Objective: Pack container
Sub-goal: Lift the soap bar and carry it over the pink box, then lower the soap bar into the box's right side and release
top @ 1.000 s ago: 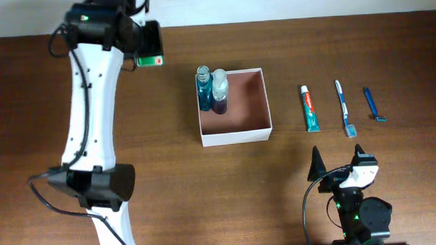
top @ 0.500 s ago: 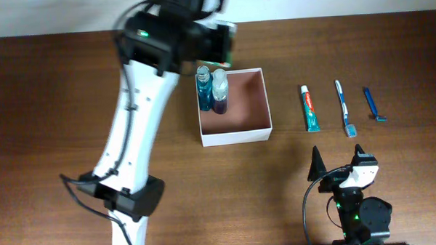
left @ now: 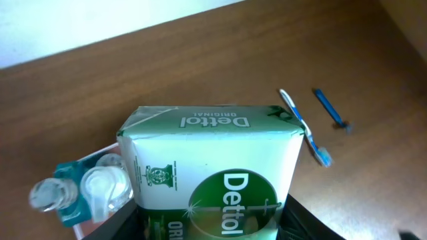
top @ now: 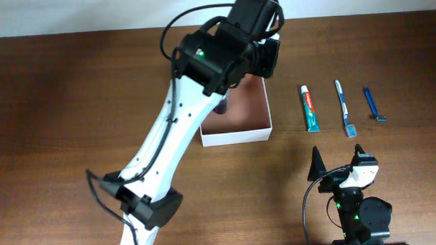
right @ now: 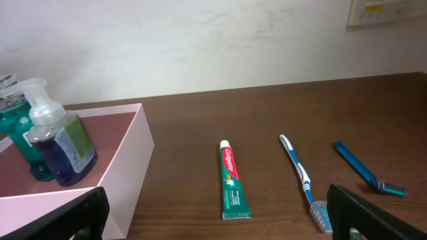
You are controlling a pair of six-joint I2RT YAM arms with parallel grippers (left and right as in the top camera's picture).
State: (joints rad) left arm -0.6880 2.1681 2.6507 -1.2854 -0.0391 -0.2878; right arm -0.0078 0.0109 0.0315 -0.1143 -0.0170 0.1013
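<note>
LEFT GRIPPER (left: 213,223): jaws closed onto the green rectangular Dettol soap packet (left: 213,153). One dark finger sits on each long side of the packet, low in the wrist view, and the printed face points up at the cam. Gripping across the narrow width leaves the packet's far end free to go down first.

POSITION: seen from overhead, the left arm reaches diagonally across the table and the gripper head hangs above the far side of the container. The packet is not visible in that view because the arm covers it. Contact between packet and box cannot be judged.

CONTAINER: square shallow cardboard box (top: 237,136), white outer walls, reddish-brown inside, approx. mid-table. Two items stand upright in its far corner on the left-arm side: a teal plastic bottle (right: 23,143) and, touching it, a clear pump bottle of purple liquid (right: 60,143). Packing them tight into one corner leaves the rest of the floor bare for flat items.

RIGHT GRIPPER (top: 338,168): parked low at the near edge with fingers spread wide and nothing between them, well apart from the box.

UNPACKED ITEMS: white-and-green toothpaste tube (top: 310,109), blue-and-white toothbrush (top: 343,107), blue razor (top: 374,105). They lie parallel on the brown wooden table (top: 72,106) beside the box, on the right arm's side.

STEP (est.): place the packet in the free area next to the bottles. Risk: clipping the pump head on descent.
</note>
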